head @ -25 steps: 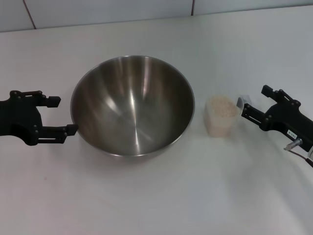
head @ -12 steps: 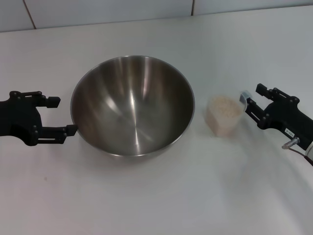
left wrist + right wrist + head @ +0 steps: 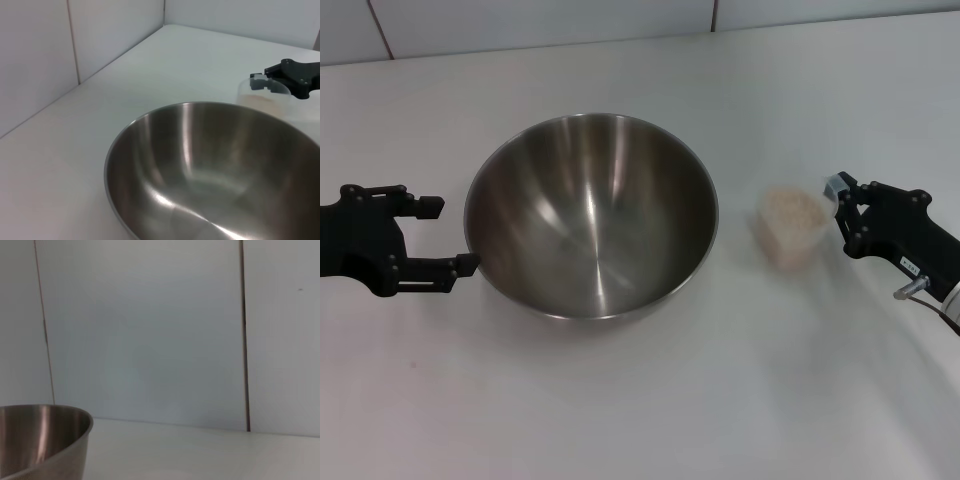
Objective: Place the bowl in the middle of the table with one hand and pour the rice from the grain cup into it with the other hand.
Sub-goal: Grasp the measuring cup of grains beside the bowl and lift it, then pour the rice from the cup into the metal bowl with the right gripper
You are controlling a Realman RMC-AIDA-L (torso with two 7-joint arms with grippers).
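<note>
Centrally, bowl [image 3: 591, 215] on table [image 3: 640, 400], left hand [image 3: 448, 235] apart at its rim, right hand [image 3: 842, 210] clamped on grain cup [image 3: 790, 225].

A smooth white tabletop [image 3: 620, 400] fills the head view, running back to a wall of large pale panels [image 3: 540, 20] divided by thin dark vertical seams. In the left wrist view two panelled walls [image 3: 35, 60] meet at a corner beyond the table's far edge (the seams here read as grey lines), while the right wrist view faces a bluish-white wall [image 3: 145, 335] crossed by two vertical joints [image 3: 244, 335]. Soft, even light leaves only faint shadows on the surface.
</note>
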